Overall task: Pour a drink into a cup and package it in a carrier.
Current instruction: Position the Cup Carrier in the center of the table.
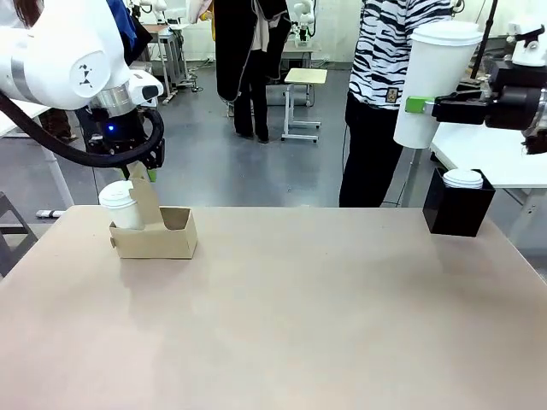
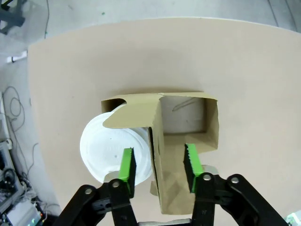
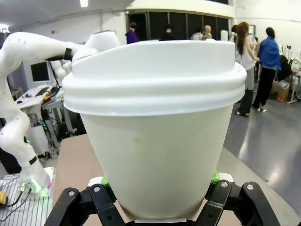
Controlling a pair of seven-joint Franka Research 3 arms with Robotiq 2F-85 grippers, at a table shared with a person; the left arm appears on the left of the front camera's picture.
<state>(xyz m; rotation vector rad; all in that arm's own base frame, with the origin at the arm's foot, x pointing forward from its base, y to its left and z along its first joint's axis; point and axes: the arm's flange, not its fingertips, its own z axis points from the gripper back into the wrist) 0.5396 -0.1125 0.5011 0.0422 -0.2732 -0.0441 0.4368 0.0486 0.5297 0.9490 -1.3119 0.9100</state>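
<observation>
The brown cardboard carrier (image 1: 155, 237) stands at the table's far left with a lidded white cup (image 1: 118, 205) in its left hole. My left gripper (image 2: 159, 162) hangs over it, open, straddling the tilted centre handle panel (image 2: 160, 141). Neither green pad touches the panel; one stands a little off, over the cup's lid (image 2: 106, 148). My right gripper (image 1: 425, 106) is shut on a second lidded white cup (image 1: 434, 81), held upright high above the table's right edge; its wall (image 3: 157, 155) rises between the fingers. The drink is out of view.
A black box (image 1: 457, 213) holding white lids stands at the far right of the table. A person in a striped top (image 1: 389, 60) stands behind the far edge. The tan tabletop (image 1: 299, 325) is bare across its middle and front.
</observation>
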